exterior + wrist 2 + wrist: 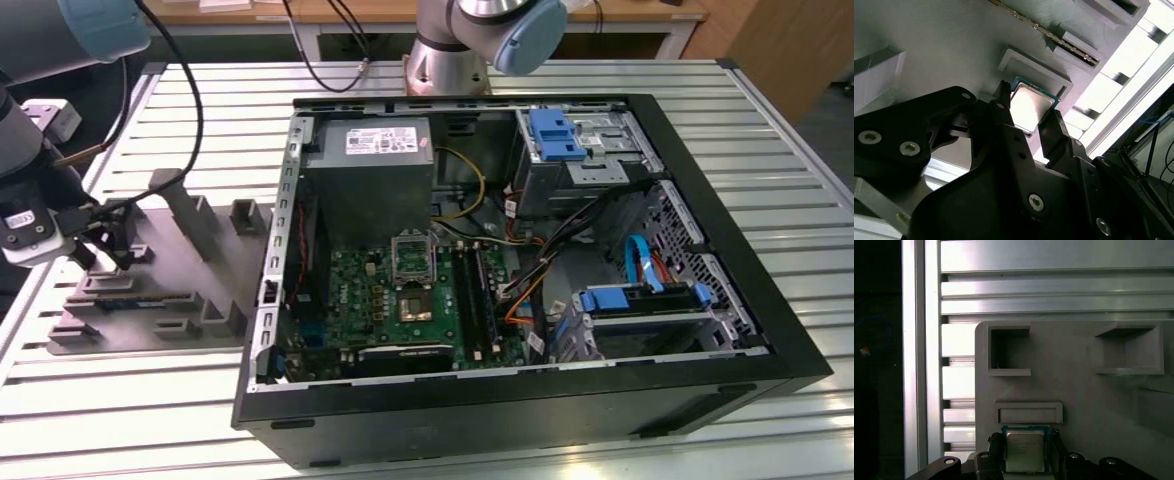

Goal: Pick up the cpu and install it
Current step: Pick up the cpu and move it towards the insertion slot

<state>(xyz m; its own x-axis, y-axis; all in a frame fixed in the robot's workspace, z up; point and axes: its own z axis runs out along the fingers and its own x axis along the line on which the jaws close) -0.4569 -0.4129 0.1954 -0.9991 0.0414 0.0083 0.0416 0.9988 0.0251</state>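
Aluminium slatted table (134,405) carries open computer case (534,405) at centre and grey moulded fixture (180,290) toward exterior view's left. Gripper (100,245) low over fixture's left part. Fingers (996,445) narrowed to cpu (1025,450) (1029,102) width, pinching two opposite edges in both wrist views. cpu flat on fixture, silvery lid up, square, sides parallel to fixture's edge.
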